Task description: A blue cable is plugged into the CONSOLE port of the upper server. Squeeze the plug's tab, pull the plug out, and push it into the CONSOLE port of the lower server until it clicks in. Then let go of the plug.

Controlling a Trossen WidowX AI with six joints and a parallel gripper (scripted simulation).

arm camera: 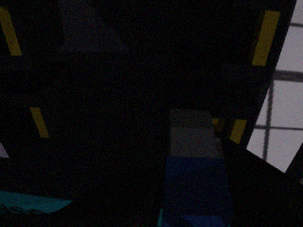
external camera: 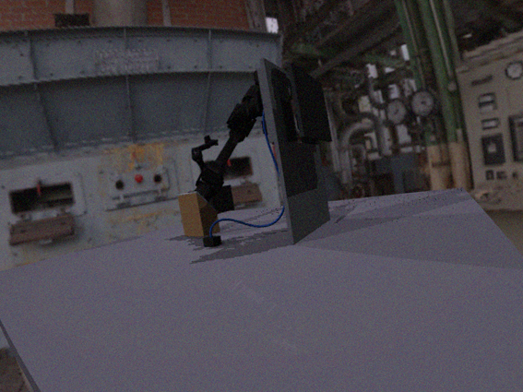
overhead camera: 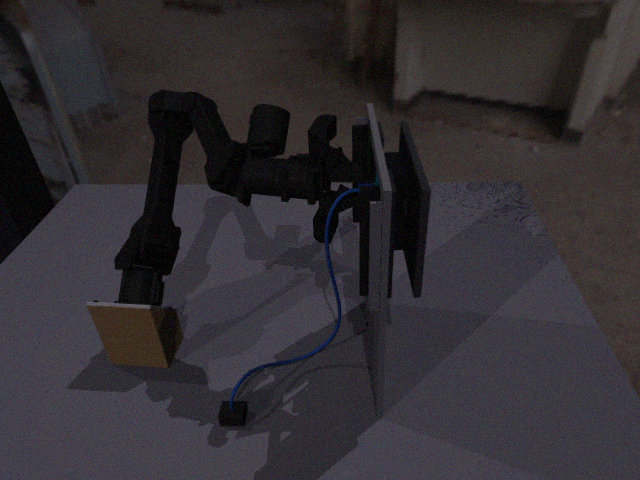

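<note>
My gripper is shut on the blue plug, at the front of the rack. In the wrist view the plug's blue body and grey nose point at the dark server face; how far the nose sits in a port cannot be told. The blue cable hangs from the plug in a curve down to the table. A bit of the teal label strip shows at the lower left of the wrist view, its lettering unreadable. The exterior camera sees the gripper hidden behind the rack's side panel. The two servers are too dark to tell apart.
The upright grey side panel stands close beside the gripper. A small black block on the table holds the cable's other end. An orange block stands at the arm's base.
</note>
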